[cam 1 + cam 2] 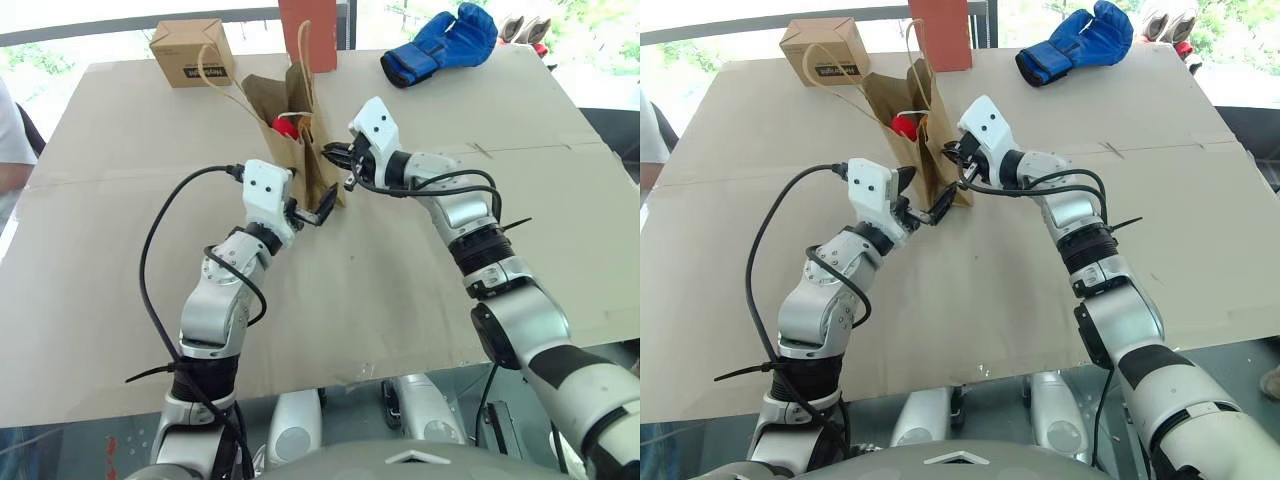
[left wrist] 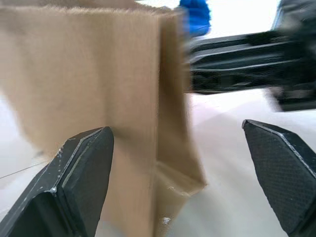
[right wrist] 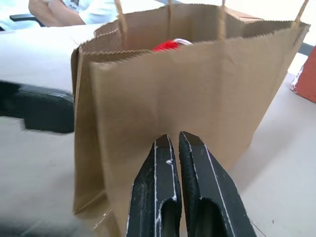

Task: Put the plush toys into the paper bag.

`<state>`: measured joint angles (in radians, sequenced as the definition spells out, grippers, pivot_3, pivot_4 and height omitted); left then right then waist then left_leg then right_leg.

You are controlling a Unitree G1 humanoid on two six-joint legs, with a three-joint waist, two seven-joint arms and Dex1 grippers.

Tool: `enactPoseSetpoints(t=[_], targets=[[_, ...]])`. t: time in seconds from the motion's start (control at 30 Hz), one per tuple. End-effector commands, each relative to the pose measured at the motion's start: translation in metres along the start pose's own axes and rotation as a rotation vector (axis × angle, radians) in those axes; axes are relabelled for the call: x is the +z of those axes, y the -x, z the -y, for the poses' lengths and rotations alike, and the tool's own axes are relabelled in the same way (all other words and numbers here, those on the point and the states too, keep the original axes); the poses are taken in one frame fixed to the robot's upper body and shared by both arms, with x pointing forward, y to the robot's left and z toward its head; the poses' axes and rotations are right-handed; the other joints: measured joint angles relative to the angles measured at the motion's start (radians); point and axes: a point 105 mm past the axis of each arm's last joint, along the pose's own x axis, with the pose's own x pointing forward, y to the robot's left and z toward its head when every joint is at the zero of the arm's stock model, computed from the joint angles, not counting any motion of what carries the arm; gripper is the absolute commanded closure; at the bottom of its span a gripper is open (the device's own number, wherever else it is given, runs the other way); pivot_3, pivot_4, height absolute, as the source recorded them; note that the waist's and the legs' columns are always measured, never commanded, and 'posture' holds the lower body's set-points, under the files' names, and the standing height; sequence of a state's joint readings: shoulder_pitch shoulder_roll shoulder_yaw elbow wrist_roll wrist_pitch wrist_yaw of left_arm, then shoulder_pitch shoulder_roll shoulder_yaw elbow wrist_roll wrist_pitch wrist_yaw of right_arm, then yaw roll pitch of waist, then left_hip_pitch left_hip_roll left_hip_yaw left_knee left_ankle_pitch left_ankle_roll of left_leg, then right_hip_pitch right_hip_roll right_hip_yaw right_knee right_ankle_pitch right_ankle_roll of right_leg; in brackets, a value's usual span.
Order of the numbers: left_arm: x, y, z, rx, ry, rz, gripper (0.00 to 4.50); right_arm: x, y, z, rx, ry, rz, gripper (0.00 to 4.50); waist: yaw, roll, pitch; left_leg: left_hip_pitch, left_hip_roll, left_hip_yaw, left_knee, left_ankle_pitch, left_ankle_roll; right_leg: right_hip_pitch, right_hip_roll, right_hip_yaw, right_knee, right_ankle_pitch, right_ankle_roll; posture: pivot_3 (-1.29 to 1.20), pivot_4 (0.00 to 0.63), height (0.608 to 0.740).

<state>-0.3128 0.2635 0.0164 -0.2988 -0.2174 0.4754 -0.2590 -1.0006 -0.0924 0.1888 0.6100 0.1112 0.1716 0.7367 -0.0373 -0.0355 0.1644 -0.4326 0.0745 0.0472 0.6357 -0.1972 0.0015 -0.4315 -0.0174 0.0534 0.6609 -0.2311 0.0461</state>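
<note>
The brown paper bag (image 1: pixel 297 150) stands upright on the table with its mouth open and its loop handles up. Inside it, near the top, a plush toy's red end (image 3: pixel 165 45) and a bit of white string show; the rest of the toy is hidden by the bag's wall. My left gripper (image 1: pixel 312 210) is open at the bag's near lower corner, and that corner edge (image 2: pixel 163 123) sits between its fingers. My right gripper (image 3: pixel 174 140) is shut with nothing in it, its tips close to the bag's broad side.
A small printed cardboard box (image 1: pixel 190 50) and a tall red-brown box (image 1: pixel 308 30) stand behind the bag. A blue boxing glove (image 1: pixel 440 45) lies at the far right of the cardboard-covered table (image 1: pixel 420 300). A person (image 1: pixel 10 140) sits at the left edge.
</note>
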Motion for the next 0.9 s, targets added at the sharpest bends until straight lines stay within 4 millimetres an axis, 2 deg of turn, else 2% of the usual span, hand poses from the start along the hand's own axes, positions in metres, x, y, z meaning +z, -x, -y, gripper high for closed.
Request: enactPoseSetpoints(t=[0.03, 0.43, 0.53, 0.57, 0.63, 0.83, 0.9], targets=[[0.006, -0.002, -0.005, 0.067, -0.015, 0.013, 0.00, 0.012, 0.001, 0.000, -0.007, 0.026, 0.032, 4.47, 0.000, 0.000, 0.000, 0.000, 0.000, 0.000, 0.000, 0.000, 0.000, 0.000, 0.000, 0.000, 0.000, 0.000, 0.000, 0.00, 0.150, 0.740], [-0.001, -0.018, 0.007, 0.171, 0.016, 0.026, 0.00, 0.011, 0.002, 0.001, -0.027, 0.008, 0.030, 4.47, 0.001, 0.000, 0.000, 0.000, 0.000, 0.000, 0.000, 0.000, 0.000, 0.000, 0.000, 0.000, 0.000, 0.000, 0.000, 0.00, 0.150, 0.740], [-0.003, -0.021, 0.006, 0.186, 0.037, 0.036, 0.69, 0.012, 0.002, 0.000, -0.029, 0.008, 0.030, 4.50, 0.001, 0.000, 0.000, 0.000, 0.000, 0.000, 0.000, 0.000, 0.000, 0.000, 0.000, 0.000, 0.000, 0.000, 0.000, 0.00, 0.150, 0.740], [-0.004, -0.022, 0.007, 0.185, 0.035, 0.039, 1.32, 0.013, 0.003, 0.000, -0.032, 0.009, 0.031, 4.50, 0.001, 0.000, 0.000, 0.000, 0.000, 0.000, 0.000, 0.000, 0.000, 0.000, 0.000, 0.000, 0.000, 0.000, 0.000, 0.00, 0.150, 0.740], [-0.006, -0.022, 0.005, 0.197, 0.036, 0.043, 1.67, 0.017, 0.007, 0.002, -0.043, 0.012, 0.040, 4.50, 0.001, 0.000, 0.000, 0.000, 0.000, 0.000, 0.000, 0.000, 0.000, 0.000, 0.000, 0.000, 0.000, 0.000, 0.000, 0.00, 0.150, 0.740], [-0.006, -0.017, 0.002, 0.141, -0.004, 0.069, 4.46, 0.025, 0.027, 0.005, -0.090, 0.027, 0.059, 4.50, 0.004, 0.000, 0.000, 0.000, 0.000, 0.000, 0.000, 0.000, 0.000, 0.000, 0.000, 0.000, 0.000, 0.000, 0.000, 0.00, 0.150, 0.740], [-0.005, -0.013, 0.000, 0.093, -0.015, 0.091, 4.46, 0.028, 0.036, 0.004, -0.107, 0.034, 0.065, 4.50, 0.004, 0.000, 0.000, 0.000, 0.000, 0.000, 0.000, 0.000, 0.000, 0.000, 0.000, 0.000, 0.000, 0.000, 0.000, 0.00, 0.150, 0.740]])
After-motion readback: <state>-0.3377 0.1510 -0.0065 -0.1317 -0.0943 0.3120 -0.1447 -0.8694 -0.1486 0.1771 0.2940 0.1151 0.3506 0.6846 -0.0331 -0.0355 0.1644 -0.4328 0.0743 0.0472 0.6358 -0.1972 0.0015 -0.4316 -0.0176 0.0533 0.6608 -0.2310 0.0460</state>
